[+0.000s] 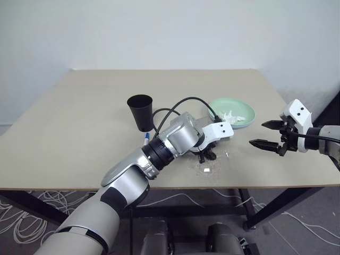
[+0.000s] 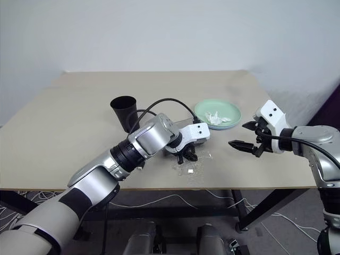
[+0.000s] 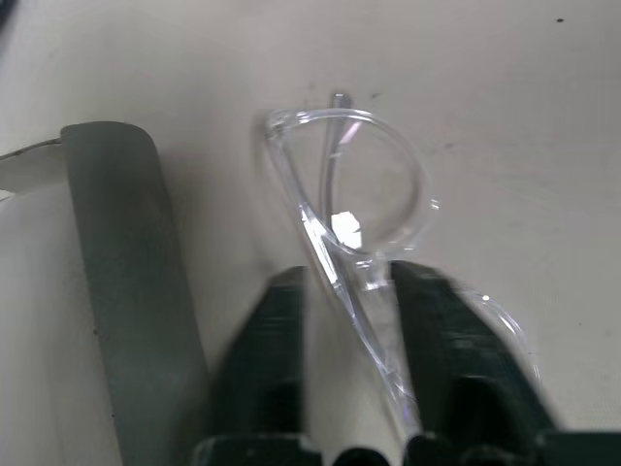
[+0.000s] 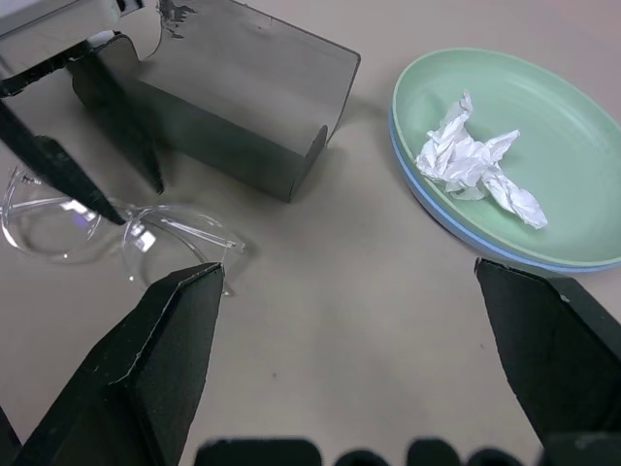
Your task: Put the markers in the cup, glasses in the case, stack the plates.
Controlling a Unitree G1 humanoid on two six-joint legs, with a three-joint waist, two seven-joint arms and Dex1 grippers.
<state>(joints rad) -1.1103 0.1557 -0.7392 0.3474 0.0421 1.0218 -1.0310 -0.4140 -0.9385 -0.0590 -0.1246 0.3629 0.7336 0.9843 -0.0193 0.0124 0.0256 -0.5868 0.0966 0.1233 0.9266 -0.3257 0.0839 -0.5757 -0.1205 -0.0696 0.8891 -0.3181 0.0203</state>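
Observation:
The clear glasses (image 3: 374, 184) lie on the table beside the grey case (image 4: 233, 107). My left gripper (image 3: 349, 277) points down over them, its fingers open around the frame near one lens. My right gripper (image 1: 263, 134) hangs open above the table's right side, with nothing between its fingers. The mint green plate (image 4: 582, 155) rests on the light blue plate (image 4: 456, 233) and holds a crumpled white tissue (image 4: 475, 160). The black cup (image 1: 141, 111) stands upright behind my left arm. The blue end of a marker (image 1: 146, 139) peeks out beside that arm; the rest of it is hidden.
A small white reflection shows in a lens of the glasses. The table's front edge (image 1: 223, 187) runs close below them. Black cables (image 1: 183, 102) arc over my left wrist.

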